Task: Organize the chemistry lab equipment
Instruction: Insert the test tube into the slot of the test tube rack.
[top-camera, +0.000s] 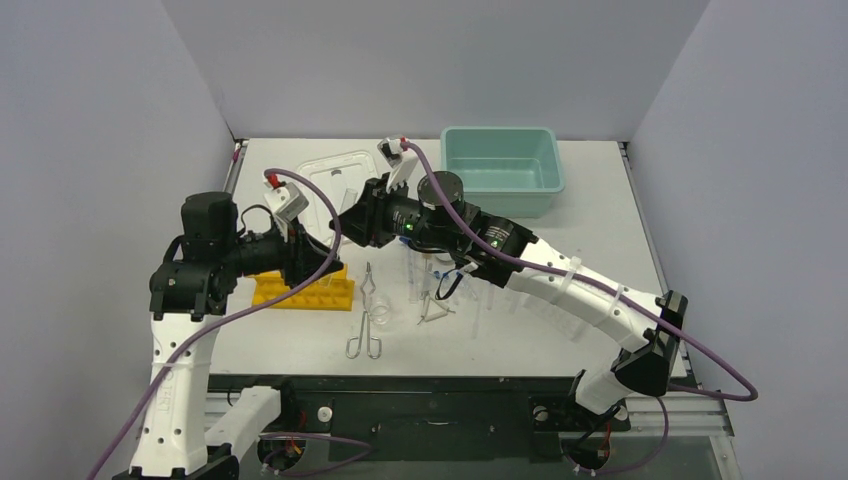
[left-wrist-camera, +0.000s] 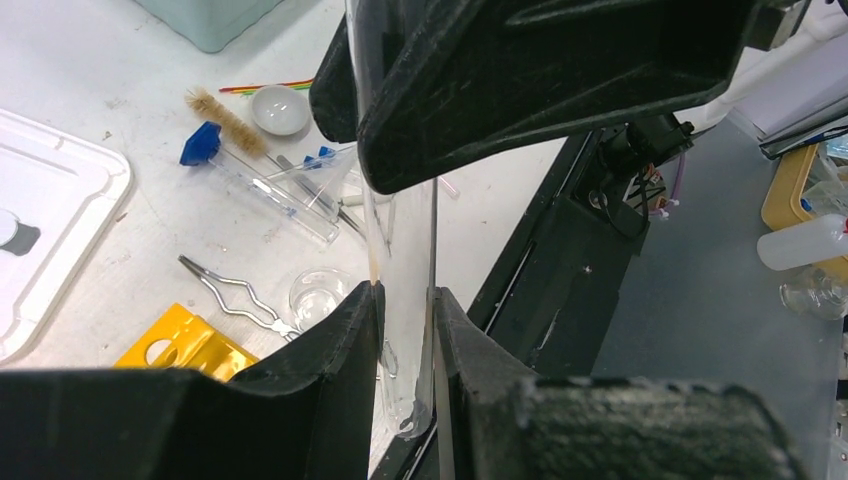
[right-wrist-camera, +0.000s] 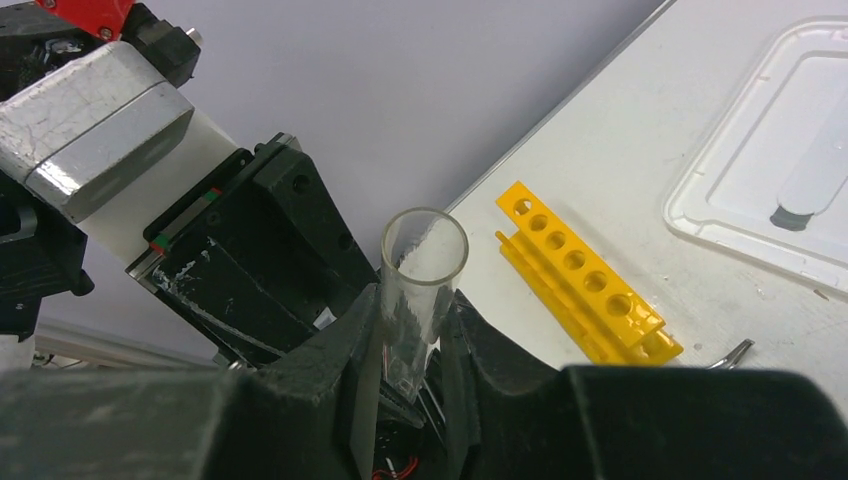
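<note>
1. My left tool (left-wrist-camera: 405, 305) and right tool (right-wrist-camera: 412, 325) meet in the air above the rack (top-camera: 305, 292), both closed on one tube (right-wrist-camera: 424, 250). I judge this a handover, to re-grip it for a rack hole.
2. Left pinches the closed end, right nearer the mouth; which one bears the weight I cannot tell.
3. The tube is clear glass with a round open mouth, held well above the desk (top-camera: 610, 200).

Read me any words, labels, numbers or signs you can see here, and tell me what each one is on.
No text is readable in any view.
Right arm: pale print-like marks on a black joint housing, too small to read.
Yellow rack: no markings visible.
Glass tube: no markings visible.
</note>
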